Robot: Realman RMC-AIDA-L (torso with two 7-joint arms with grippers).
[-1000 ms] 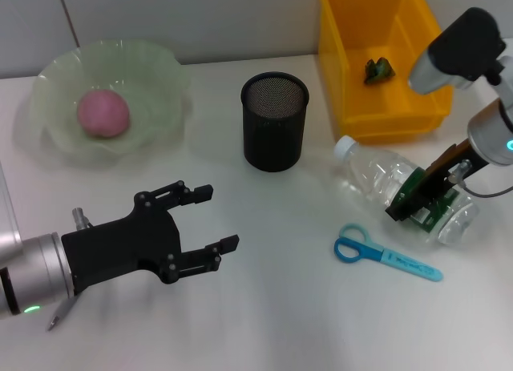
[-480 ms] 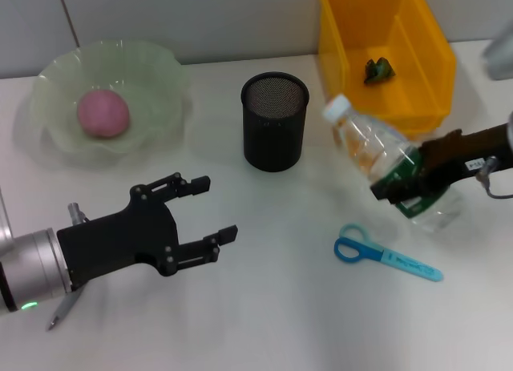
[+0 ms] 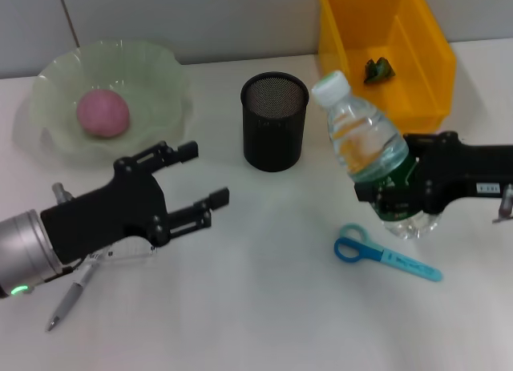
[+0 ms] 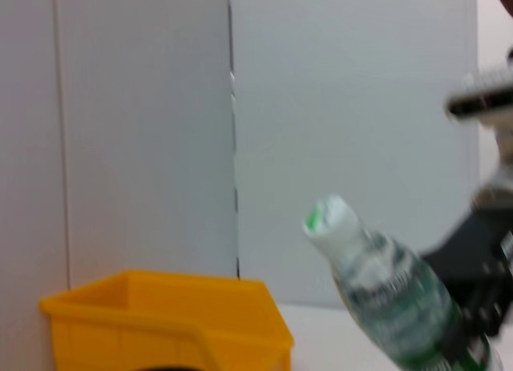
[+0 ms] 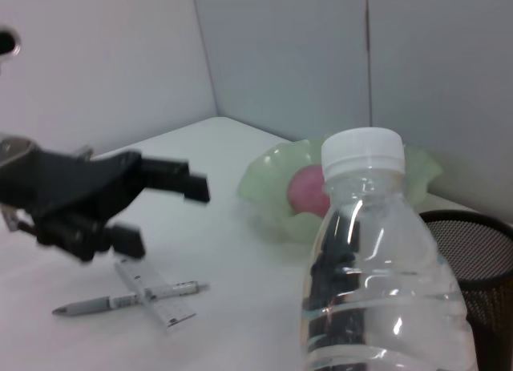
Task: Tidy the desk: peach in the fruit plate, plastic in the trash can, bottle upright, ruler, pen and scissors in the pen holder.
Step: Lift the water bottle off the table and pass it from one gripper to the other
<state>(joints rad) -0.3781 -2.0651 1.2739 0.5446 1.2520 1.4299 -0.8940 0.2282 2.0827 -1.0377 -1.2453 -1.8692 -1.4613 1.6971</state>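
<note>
The clear plastic water bottle with a white cap and green label (image 3: 365, 151) has swung up from lying on the desk to about halfway upright, its cap tipped well toward 11 o'clock, while the left gripper (image 3: 196, 187) has shifted toward 12 o'clock. The right gripper (image 3: 393, 196), reaching in from 3 o'clock, is clamped around the bottle's lower body at the label, whose print cannot be read; a small white tag on the arm is also illegible. The left gripper hangs over the desk at about 8 o'clock with its black fingers (image 3: 210, 201) spread wide and holding nothing; beneath it lie a clear plastic ruler (image 3: 128, 251) and a silver pen (image 3: 70, 295). The pale green scalloped glass fruit plate (image 3: 156, 74) at 10 o'clock holds the pink peach (image 3: 103, 113). The black wire-mesh pen holder (image 3: 275, 122), near the middle toward 12 o'clock, shows nothing inside. The yellow plastic bin (image 3: 425, 58) at 1 o'clock contains a crumpled dark green scrap (image 3: 377, 69). The blue-handled scissors (image 3: 386, 256) lie flat at 5 o'clock, just below the held bottle.
</note>
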